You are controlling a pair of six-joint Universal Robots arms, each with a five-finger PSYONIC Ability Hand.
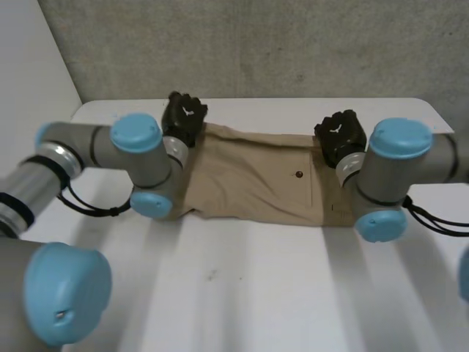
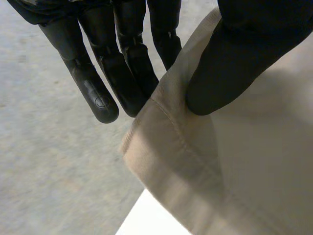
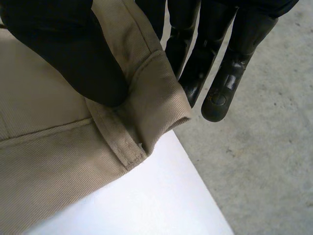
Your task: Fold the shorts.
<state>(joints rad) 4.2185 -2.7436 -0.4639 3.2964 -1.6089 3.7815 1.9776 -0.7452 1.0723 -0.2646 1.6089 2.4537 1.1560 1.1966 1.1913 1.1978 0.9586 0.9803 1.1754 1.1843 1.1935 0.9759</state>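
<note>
Two hands, one pair of shorts (image 1: 249,180). The cloth lies stretched side to side across the far part of the white table (image 1: 256,286), its long axis running from arm to arm. The left hand (image 1: 183,117) is on the far left corner and the right hand (image 1: 341,136) on the far right corner. Each is nearest its own end, so no crossing is needed. The rest of the shorts spreads from the fingers toward the robot, so my read is that the fold comes by drawing that far edge back over the near one. From the head camera the hands are just dark shapes on the hem. The wrist cameras settle it. The left thumb (image 2: 220,73) presses on top of the hem with straight fingers (image 2: 98,93) behind it, which is a pinch. The right thumb (image 3: 73,54) clamps what looks like the waistband corner against its own fingers (image 3: 215,98).
</note>
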